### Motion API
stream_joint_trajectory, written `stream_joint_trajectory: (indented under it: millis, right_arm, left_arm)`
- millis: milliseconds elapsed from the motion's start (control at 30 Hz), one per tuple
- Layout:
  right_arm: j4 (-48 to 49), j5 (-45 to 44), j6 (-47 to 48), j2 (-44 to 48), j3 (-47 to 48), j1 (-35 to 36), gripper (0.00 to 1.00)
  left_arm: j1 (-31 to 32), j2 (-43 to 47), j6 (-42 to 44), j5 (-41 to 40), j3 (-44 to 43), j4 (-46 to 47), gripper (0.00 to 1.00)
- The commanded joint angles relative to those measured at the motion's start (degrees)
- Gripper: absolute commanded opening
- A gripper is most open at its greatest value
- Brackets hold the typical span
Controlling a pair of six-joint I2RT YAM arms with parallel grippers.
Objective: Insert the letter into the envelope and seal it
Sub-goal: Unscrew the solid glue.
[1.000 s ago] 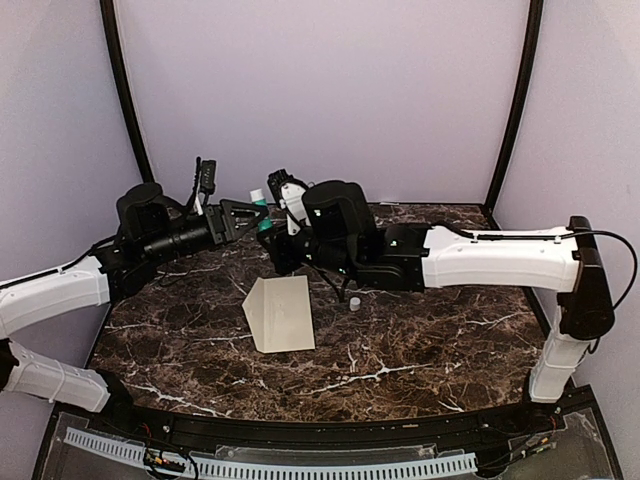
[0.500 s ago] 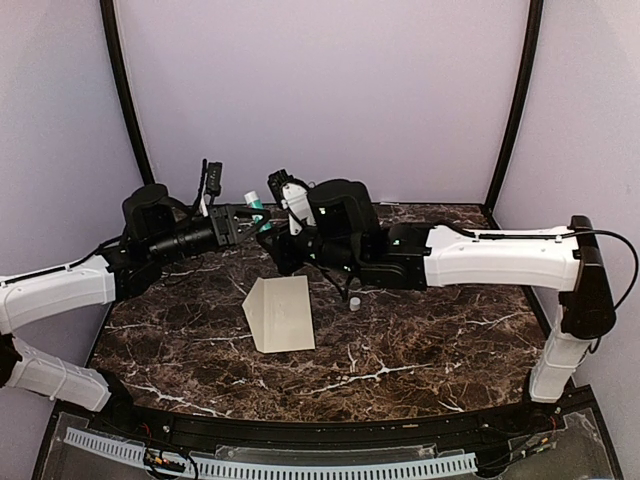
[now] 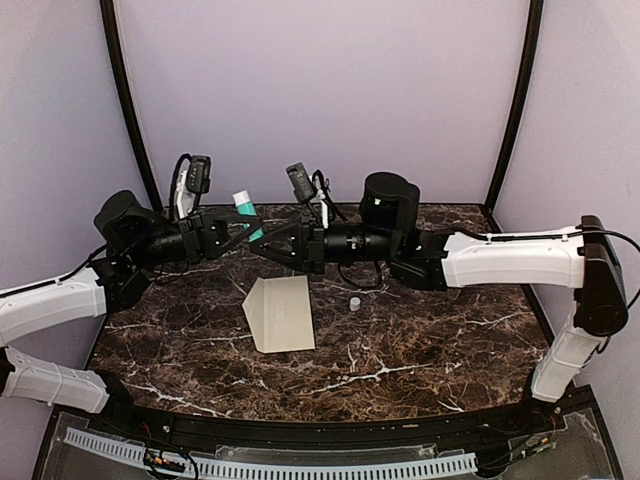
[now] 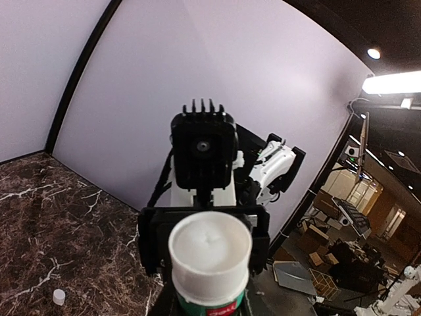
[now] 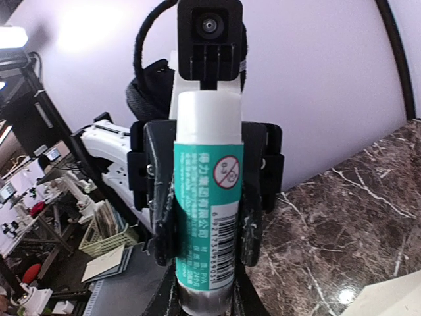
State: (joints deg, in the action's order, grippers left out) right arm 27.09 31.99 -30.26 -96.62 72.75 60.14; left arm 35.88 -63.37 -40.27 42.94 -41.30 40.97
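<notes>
Teal plastic bridged my two claws in the overhead view. The glue stick (image 3: 246, 212) hung tilted in the air, white end up, with my left claw (image 3: 230, 233) pinching it from one side and my right claw (image 3: 268, 243) pinching it from the other, nearly tip to tip. Below both claws, back toward my bases and well apart from them, the envelope (image 3: 280, 312) lay flat on the marble table (image 3: 430, 340), its pointed edge on my left claw's side. I could not pick out the letter as a separate sheet and judged that it might already be inside. A small white cap (image 3: 354, 303) stood under my right claw, near the envelope.

From my left wrist, the stick's round white end (image 4: 210, 242) faced the lens. Beyond it, black jaws pressed on its sides. The cap (image 4: 59, 297) sat far below.

From my right wrist, the teal label (image 5: 208, 191) filled the middle, with black jaws tight against both flanks and no gap showing.

The danger, as I judged it, lay in two claws sharing one slim tube. An uneven pull or twist could make it slip and drop onto the envelope, smearing glue where none belonged. The envelope also lay unheld, so rubbing the flap could drag it sideways.
</notes>
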Motion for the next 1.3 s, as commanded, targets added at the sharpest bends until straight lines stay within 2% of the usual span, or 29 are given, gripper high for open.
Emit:
stream_joint_trajectory:
  millis: [0,100,167,233,367,467,633,767,1067,1267]
  right_arm:
    - [13.2,14.0,-7.1,-0.5,0.5,-0.2,0.02]
    - [12.7,14.2,-7.1,-0.8,0.7,-0.1,0.05]
    - [11.7,13.3,-6.6,-0.4,0.8,-0.1,0.11]
    - [9.3,10.3,-4.8,0.7,0.3,-0.2,0.24]
    - [0.5,-2.1,1.2,4.8,-1.4,-0.1,0.55]
    - [-6.7,-14.3,5.4,6.8,-1.5,0.5,0.67]
    - [-18.2,-36.1,12.8,4.5,3.9,5.8,0.68]
    - [-24.8,-50.1,16.1,-0.3,10.8,9.9,0.63]
    - [-35.4,-56.5,18.0,-8.8,21.5,12.0,0.56]
    - [-35.5,-58.6,17.8,-10.1,23.0,12.2,0.51]
  left_arm:
    - [0.2,1.8,-0.1,9.4,0.5,6.6,0.00]
    - [0.2,2.1,0.0,10.9,0.5,6.4,0.00]
    - [0.2,2.7,0.3,10.5,0.6,5.5,0.00]
    - [0.2,3.8,0.9,8.1,1.0,3.9,0.00]
    - [0.2,7.0,4.0,-2.8,1.6,-2.8,0.00]
    - [0.2,8.1,4.7,-12.3,0.9,-7.8,0.00]
    - [0.1,6.5,4.0,-19.6,-1.9,-16.5,0.00]
    - [0.1,5.3,2.8,-23.3,-2.8,-19.9,0.00]
    - [0.1,4.3,2.2,-23.4,-2.8,-20.1,0.00]
    - [0.1,4.0,2.0,-22.7,-3.1,-20.0,0.00]
